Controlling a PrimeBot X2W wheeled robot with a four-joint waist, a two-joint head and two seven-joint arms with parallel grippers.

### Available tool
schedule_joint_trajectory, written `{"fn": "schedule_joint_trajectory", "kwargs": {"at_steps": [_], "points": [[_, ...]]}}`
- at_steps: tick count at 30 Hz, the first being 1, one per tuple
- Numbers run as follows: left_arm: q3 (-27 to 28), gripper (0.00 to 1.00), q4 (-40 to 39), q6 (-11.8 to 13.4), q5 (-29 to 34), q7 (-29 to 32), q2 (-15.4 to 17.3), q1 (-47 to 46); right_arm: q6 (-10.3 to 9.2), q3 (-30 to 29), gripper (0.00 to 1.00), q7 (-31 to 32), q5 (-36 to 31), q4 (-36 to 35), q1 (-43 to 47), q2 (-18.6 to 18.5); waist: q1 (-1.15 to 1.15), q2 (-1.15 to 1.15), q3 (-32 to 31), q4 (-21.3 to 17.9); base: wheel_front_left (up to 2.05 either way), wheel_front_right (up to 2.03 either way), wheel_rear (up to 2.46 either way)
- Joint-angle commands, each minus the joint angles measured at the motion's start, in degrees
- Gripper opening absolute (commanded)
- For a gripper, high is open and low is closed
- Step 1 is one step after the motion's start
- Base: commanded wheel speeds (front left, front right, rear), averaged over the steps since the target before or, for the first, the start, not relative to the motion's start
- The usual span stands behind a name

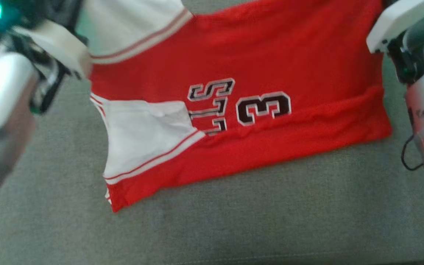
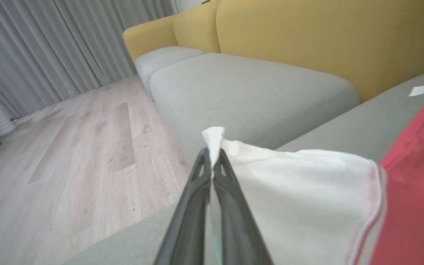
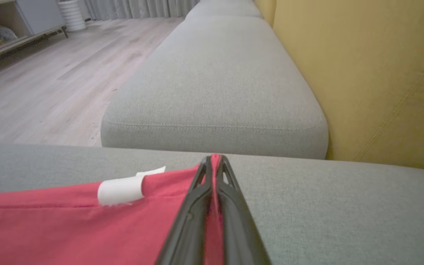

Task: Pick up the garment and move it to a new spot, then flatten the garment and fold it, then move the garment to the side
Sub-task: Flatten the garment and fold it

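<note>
The garment is a red jersey with white sleeves and black-and-white lettering, spread over the grey sofa seat in the head view. Its near edge lies on the cushion while the far part is lifted. In the left wrist view my left gripper is shut on the tip of a white sleeve. My right gripper is shut on a red edge of the garment, with a white tag beside it. Both pale forearms frame the head view's top corners.
Yellow sofa backrests rise behind the grey seat cushions. A wooden floor lies beyond the sofa, with grey curtains and a low shelf unit further off.
</note>
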Motion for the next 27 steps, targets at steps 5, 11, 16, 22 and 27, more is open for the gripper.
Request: {"fn": "schedule_joint_trajectory", "kwargs": {"at_steps": [5,11,16,22,27], "points": [[4.2,0.0,6.5,-0.8,1.2,-4.2,0.5,-9.4,0.37,3.7,0.0,-3.4,5.1,-2.3,-5.2,-0.4,0.0,0.0,1.6,-1.8,0.0,0.0,0.0],[4.7,0.0,13.5,-2.1,2.1,-9.7,-2.4,-13.7,0.37,6.4,0.0,-7.2,9.3,-0.9,-7.0,-1.3,0.0,0.0,1.7,-1.5,0.0,0.0,0.0],[3.3,0.0,17.4,-4.3,2.7,-11.3,-4.4,-12.8,0.37,9.6,0.0,-8.1,12.9,0.5,-5.7,-2.7,0.0,0.0,0.9,-0.4,0.0,0.0,0.0],[1.8,0.0,18.2,-5.8,2.8,-12.2,-5.4,-8.5,0.37,13.4,0.0,-6.4,18.8,0.9,-2.1,-5.2,0.0,0.0,-1.0,1.1,0.0,0.0,0.0],[0.3,0.0,15.6,-7.1,2.0,-12.3,-5.0,-3.2,0.37,16.3,0.0,-3.5,23.6,-0.2,1.4,-8.5,0.0,0.0,-3.3,2.4,0.0,0.0,0.0]]}}
